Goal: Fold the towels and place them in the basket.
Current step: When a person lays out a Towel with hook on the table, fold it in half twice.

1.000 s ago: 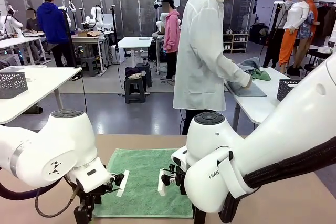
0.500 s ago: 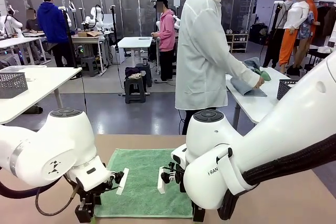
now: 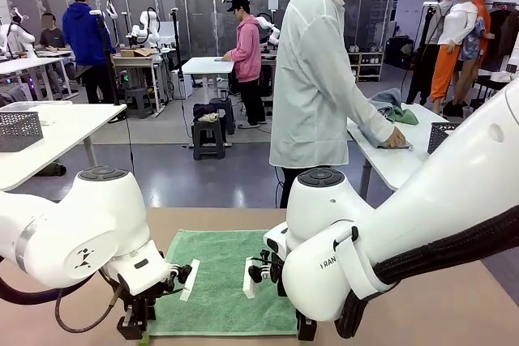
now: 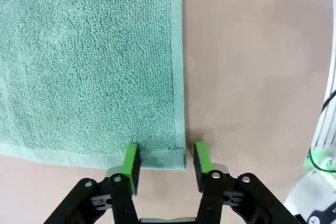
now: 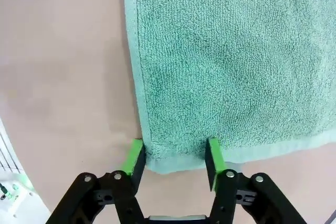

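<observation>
My left pincer (image 4: 163, 158) is low over the table (image 3: 454, 313), at the near left corner of the green towel (image 3: 223, 281). It is open and grips nothing. One green pad (image 4: 131, 160) is over the towel. The other pad (image 4: 200, 160) is over bare table, just past the towel's side edge. The corner lies between them.

The green towel lies flat and spread out at the near edge of the table, between my two arms.

My right pincer (image 5: 173, 158) is at the near right corner of that towel. It is open too, and it holds nothing. One pad (image 5: 135, 158) is over bare table just beside the edge, and the other pad (image 5: 212, 158) is over the towel. The corner lies between them.

Far off to the right, a person (image 3: 312, 79) in a white coat stands at a white table (image 3: 389, 164). Their hand (image 3: 395, 138) presses on a grey towel (image 3: 377, 142) on it. A dark basket (image 3: 444, 134) with holes in its side stands near that towel, at the right.
</observation>
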Available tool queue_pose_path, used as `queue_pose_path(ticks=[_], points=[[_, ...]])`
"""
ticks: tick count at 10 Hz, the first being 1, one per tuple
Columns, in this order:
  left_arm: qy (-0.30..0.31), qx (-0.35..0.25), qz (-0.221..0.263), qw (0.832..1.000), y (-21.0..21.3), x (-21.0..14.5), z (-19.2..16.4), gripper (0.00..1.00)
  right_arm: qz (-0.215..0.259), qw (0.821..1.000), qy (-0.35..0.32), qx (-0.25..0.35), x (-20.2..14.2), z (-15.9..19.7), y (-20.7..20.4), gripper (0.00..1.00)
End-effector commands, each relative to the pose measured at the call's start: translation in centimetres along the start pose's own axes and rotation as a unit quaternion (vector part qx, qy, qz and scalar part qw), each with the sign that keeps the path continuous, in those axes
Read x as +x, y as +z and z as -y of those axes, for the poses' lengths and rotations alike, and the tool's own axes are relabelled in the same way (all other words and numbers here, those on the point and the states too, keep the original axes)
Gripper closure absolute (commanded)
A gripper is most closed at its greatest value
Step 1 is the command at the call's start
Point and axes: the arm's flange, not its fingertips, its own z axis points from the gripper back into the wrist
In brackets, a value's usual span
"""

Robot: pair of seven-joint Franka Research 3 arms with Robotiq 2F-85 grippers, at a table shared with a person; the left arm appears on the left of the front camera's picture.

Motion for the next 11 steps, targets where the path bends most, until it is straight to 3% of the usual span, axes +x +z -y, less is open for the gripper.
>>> queue_pose_path(ticks=[1,2,3,5,6,7,8,9,10,11], points=[[0.003,0.015,-0.01,1.0,-0.24,-0.31,0.87,0.7,-0.016,1.0,-0.005,0.015,0.58,-0.06,0.07,0.48],[0.003,0.014,-0.007,1.0,-0.19,-0.39,0.83,0.74,-0.017,1.0,-0.002,0.018,0.57,-0.08,0.22,0.48],[0.002,0.013,-0.006,1.0,-0.15,-0.39,0.79,0.9,-0.02,1.0,0.001,0.016,0.5,-0.08,0.43,0.48],[0.001,0.008,-0.009,1.0,-0.15,-0.34,0.76,1.0,-0.023,1.0,0.002,0.017,0.41,-0.09,0.75,0.48],[0.0,0.007,-0.01,1.0,-0.14,-0.31,0.78,1.0,-0.023,1.0,0.005,0.019,0.38,-0.06,0.74,0.48],[-0.001,0.006,-0.01,1.0,-0.09,-0.33,0.8,1.0,-0.017,1.0,0.003,0.019,0.26,0.01,0.67,0.62],[-0.001,0.004,-0.011,1.0,-0.07,-0.34,0.85,1.0,-0.012,1.0,0.004,0.023,0.18,0.07,0.54,0.67],[-0.001,0.004,-0.011,1.0,-0.1,-0.37,0.83,1.0,-0.012,1.0,0.003,0.025,0.12,0.1,0.48,0.81],[-0.002,0.003,-0.011,1.0,-0.09,-0.38,0.86,1.0,-0.011,1.0,0.003,0.025,0.02,0.06,0.51,0.87],[-0.003,0.002,-0.012,1.0,-0.04,-0.4,0.86,1.0,-0.012,1.0,0.006,0.025,0.01,0.02,0.63,0.83]])
